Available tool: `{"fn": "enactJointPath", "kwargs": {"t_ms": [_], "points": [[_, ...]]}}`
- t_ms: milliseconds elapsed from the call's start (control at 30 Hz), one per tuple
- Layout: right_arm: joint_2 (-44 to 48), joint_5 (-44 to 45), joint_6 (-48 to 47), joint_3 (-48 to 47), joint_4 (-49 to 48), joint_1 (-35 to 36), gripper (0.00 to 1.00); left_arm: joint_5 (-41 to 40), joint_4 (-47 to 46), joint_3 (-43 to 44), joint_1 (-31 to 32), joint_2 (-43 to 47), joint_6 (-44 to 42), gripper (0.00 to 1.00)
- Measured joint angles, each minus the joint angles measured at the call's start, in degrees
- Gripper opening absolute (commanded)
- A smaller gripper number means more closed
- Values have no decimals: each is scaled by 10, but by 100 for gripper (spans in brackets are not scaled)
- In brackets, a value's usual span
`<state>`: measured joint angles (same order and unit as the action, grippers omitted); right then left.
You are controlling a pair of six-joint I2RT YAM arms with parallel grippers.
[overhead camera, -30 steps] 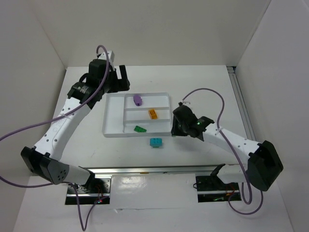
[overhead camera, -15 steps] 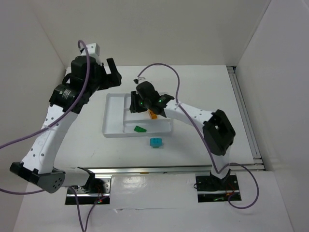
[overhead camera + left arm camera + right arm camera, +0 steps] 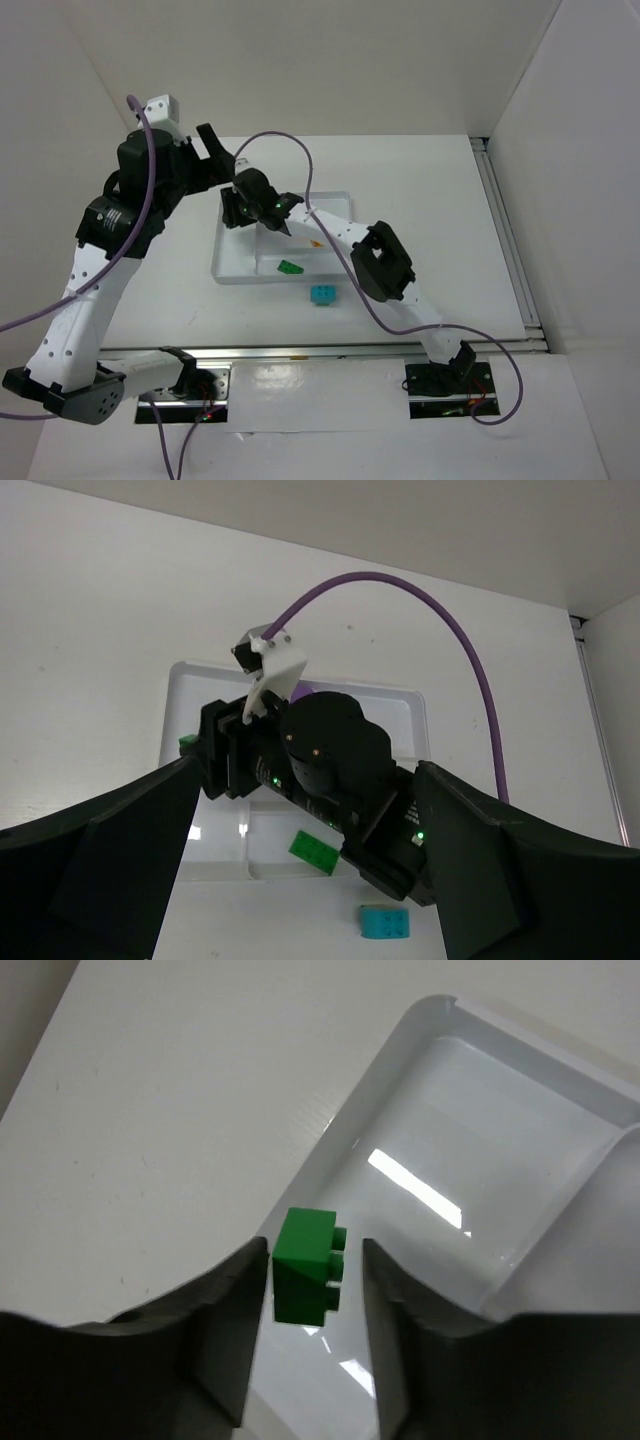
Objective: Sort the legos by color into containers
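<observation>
Studded green lego [image 3: 300,1270] within right gripper [image 3: 312,1260], pinch unclear, left gripper [image 3: 308,768] spread, glossy tray [image 3: 500,1090]

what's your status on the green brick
left pincer open. right pincer over tray, long section, green brick between its fingers, grip unclear. nothing in the way.

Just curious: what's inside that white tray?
A green brick in the near compartment, an orange one half showing in the next. The right arm hides the rest; between its gripper's fingers is another green brick.
</observation>
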<state>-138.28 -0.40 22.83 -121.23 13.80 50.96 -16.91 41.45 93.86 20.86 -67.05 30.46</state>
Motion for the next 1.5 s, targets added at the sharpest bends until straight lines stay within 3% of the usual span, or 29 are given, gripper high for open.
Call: {"fn": "enactJointPath", "kwargs": {"t_ms": [100,300,533,667,733,1033,1500], "points": [[-37,5,-9,-51,9,0,72,-1,0,-14,0,1,0,100],[-19,25,-20,-40,17,0,69,-4,0,-38,0,14,0,100],[209,83,-31,280,-7,5,64,-2,-8,-38,0,14,-7,100],[368,139,-19,419,3,21,79,12,-7,-31,-2,-26,-18,100],[438,159,-11,468,19,30,87,25,-6,-32,-4,-52,-19,100],[640,154,-63,638,95,66,83,68,-11,-40,-5,-79,-22,100],[588,126,-181,655,122,100,84,83,-17,-43,-5,-80,-24,100]]}}
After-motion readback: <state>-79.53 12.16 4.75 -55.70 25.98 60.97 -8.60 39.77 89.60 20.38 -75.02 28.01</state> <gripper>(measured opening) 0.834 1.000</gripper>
